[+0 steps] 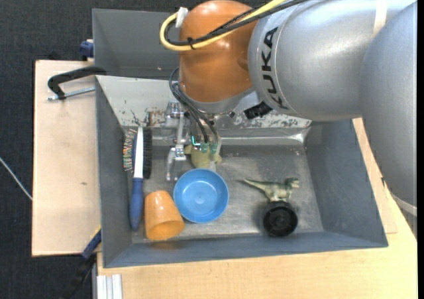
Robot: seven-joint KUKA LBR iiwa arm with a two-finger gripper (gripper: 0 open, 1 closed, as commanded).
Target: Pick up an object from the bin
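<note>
The arm (318,46) reads "KUKA". Its gripper (189,148) sits low in the bin (331,178), just above the blue bowl (201,197) near the frame's middle. Clenched or released, I cannot tell. A small greenish thing (207,153) beside it is unclear.

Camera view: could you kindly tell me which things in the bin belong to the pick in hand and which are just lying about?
In play: hand, low in the grey bin; blue bowl, nearest to it.
Lying about: blue-handled brush; orange cup; green toy dinosaur; black round piece.
</note>
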